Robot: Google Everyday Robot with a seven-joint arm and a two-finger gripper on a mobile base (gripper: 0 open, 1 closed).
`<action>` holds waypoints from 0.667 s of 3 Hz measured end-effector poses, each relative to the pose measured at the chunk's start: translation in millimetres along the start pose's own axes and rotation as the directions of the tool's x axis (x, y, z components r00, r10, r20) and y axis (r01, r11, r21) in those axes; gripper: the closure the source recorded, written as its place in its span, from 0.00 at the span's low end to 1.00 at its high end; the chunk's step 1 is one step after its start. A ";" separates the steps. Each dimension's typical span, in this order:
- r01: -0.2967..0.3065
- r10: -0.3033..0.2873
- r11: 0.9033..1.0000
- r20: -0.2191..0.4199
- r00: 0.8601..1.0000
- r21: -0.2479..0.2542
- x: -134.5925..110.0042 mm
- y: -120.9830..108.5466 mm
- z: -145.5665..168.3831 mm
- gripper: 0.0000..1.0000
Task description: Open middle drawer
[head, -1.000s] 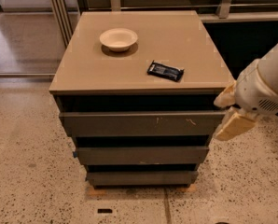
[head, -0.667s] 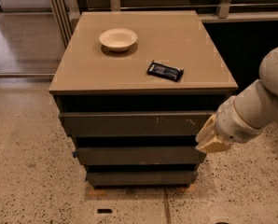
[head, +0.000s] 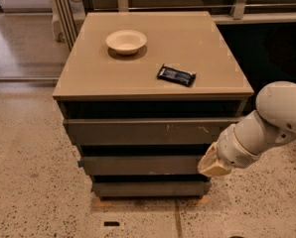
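1 gripper [head: 213, 165] lower, at middle drawer [head: 143, 165]

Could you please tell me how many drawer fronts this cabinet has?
3, stacked: the scratched top drawer, the middle drawer and the bottom drawer. None seems hidden. The gripper is at the middle drawer's right end.

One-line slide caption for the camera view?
End effector at the right end of the middle drawer; bowl and dark packet on the cabinet.

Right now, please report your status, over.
Gripper at right end of middle drawer. Drawer looks shut. Bowl and dark packet lie on cabinet top, out of the way.
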State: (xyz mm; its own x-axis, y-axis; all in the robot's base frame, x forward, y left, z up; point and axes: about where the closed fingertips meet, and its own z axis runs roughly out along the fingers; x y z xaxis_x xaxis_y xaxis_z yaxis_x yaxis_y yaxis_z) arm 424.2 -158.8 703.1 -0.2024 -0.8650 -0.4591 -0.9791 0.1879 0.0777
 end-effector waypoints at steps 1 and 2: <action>0.017 -0.016 0.999 -0.018 1.000 0.031 11.8 -4.8 19.1 1.00; 0.062 -0.062 0.995 -0.007 0.998 0.082 51.7 -26.8 93.2 0.99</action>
State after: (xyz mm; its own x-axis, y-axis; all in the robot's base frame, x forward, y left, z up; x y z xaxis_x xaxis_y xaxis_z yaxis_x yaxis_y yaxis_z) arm 441.8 -165.2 594.8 -0.1417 -0.8784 -0.4565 -0.9850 0.1712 -0.0236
